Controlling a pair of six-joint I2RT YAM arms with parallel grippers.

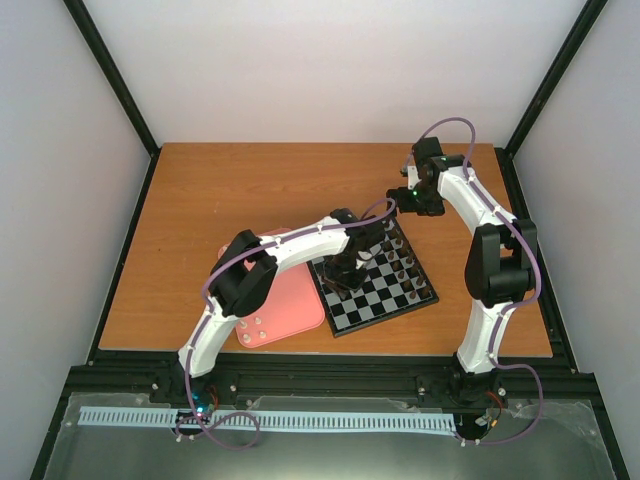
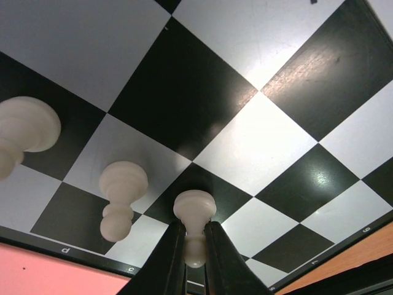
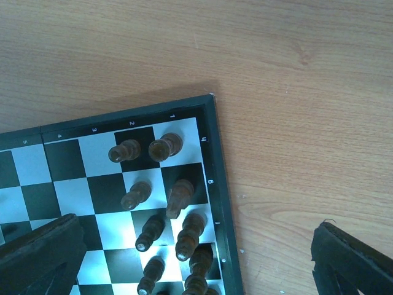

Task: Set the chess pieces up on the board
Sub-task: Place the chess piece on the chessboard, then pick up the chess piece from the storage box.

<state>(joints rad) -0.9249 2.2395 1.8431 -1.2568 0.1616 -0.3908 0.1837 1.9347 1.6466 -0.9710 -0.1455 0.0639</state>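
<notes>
The board (image 1: 385, 305) of black and silvery-white squares lies at the table's middle right. My left gripper (image 1: 343, 280) is down over its left part. In the left wrist view the left gripper (image 2: 195, 246) is shut on a cream pawn (image 2: 194, 212) whose base rests on a black square near the board's rim. Two more cream pieces (image 2: 121, 195) (image 2: 24, 126) stand to its left. My right gripper (image 1: 412, 200) hovers open and empty above the board's far corner. In the right wrist view its fingers (image 3: 40, 255) are spread wide apart.
The pink tray (image 1: 300, 310) left of the board holds several cream pieces (image 1: 256, 330). Dark brown pieces (image 3: 182, 198) stand in rows along the board's right side (image 1: 405, 265). Wooden table surface (image 3: 295, 92) surrounds the board.
</notes>
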